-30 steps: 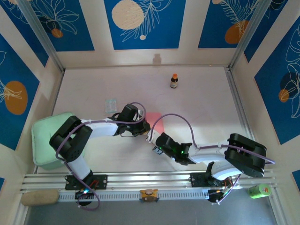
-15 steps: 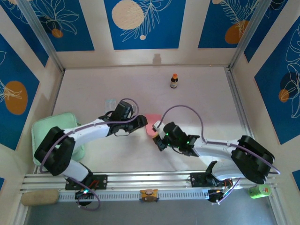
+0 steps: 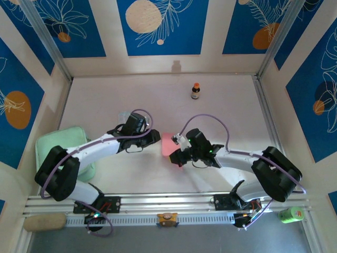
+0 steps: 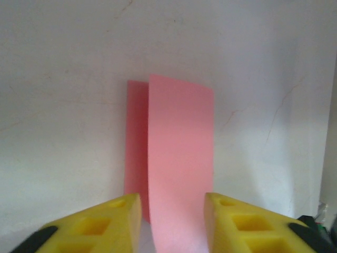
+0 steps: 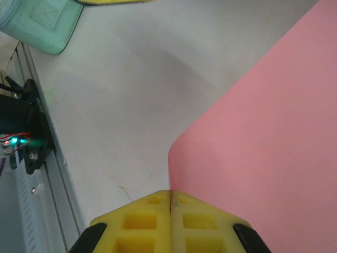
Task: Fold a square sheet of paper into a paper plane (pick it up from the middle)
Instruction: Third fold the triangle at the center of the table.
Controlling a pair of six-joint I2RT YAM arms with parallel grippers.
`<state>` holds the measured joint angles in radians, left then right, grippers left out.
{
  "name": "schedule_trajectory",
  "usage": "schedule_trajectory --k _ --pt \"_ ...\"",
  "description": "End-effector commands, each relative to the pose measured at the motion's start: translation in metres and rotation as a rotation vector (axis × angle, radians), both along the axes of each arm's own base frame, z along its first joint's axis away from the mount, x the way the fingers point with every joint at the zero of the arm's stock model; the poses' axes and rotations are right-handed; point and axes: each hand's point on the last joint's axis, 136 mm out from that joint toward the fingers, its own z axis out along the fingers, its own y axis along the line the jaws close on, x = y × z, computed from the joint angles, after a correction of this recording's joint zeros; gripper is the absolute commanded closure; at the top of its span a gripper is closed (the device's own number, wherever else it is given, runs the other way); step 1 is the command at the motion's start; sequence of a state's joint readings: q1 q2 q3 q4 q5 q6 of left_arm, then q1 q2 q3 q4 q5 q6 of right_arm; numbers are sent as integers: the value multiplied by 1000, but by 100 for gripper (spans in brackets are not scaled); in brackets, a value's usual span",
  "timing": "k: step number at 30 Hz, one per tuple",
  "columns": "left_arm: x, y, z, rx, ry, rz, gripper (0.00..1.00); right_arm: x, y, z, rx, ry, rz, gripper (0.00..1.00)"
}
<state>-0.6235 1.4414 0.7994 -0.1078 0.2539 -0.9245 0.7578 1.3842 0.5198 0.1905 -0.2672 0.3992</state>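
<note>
Your right gripper (image 3: 178, 154) is clamped tight on one edge of the square sheet of salmon-pink paper (image 3: 167, 142), the yellow pads pressed together in the right wrist view (image 5: 171, 203) with the sheet (image 5: 263, 132) curling up and away from them. The sheet sits near the middle of the white table (image 3: 226, 116), a little toward the near edge, between the two arms. Your left gripper (image 3: 156, 138) has its jaws partly apart. In the left wrist view (image 4: 172, 211) the sheet (image 4: 179, 158) stands bowed in the gap without being pinched, though it may be brushing the right pad; that edge is hard to read. The risk is in closing now: the paper is bent and off-centre between the pads, so a squeeze could set a crooked crease or crumple it, and any pull against the right arm's hold could tear such thin stock. If the right grip slips, the raised half will flop back flat. Against the picture from a second ago, both grippers are still about as far from the near edge. The left elbow is still over the mint-green cushion (image 3: 52, 147) at the left edge, the right gripper has swung in toward the middle, and the sheet, then lying flatter, is now lifted and partly hidden.
</note>
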Motion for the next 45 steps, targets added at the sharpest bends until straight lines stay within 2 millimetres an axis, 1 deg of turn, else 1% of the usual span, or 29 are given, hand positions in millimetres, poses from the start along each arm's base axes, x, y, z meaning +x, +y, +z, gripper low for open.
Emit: schedule_trajectory --k 1,3,8,12,18,22,24,32,35,38,45 --pt "8 -11 11 -36 -29 -43 72 -4 6 4 32 35 24 98" --pt "11 -20 11 -56 -22 -75 76 -3 5 2 34 39 17 98" --pt "18 -41 5 -101 5 -139 80 -3 5 -2 34 49 9 98" --pt "23 -54 -8 -110 42 -180 82 -2 4 -6 29 54 -2 98" --pt "27 -68 -33 -113 96 -228 83 -2 4 -12 20 66 -4 98" --pt "26 -69 -51 -94 129 -237 84 -1 4 -15 14 75 -10 98" --pt "25 -68 -63 -74 155 -239 84 -2 4 -17 11 82 -7 98" --pt "14 -56 -100 0 224 -236 86 1 -1 -26 -15 136 -29 98" --pt "10 -52 -106 15 231 -235 86 6 -6 -28 -28 150 -54 98" --pt "10 -51 -106 20 232 -235 86 11 -10 -30 -37 159 -77 98" --pt "11 -51 -102 15 224 -229 86 24 -17 -38 -86 164 -122 97"
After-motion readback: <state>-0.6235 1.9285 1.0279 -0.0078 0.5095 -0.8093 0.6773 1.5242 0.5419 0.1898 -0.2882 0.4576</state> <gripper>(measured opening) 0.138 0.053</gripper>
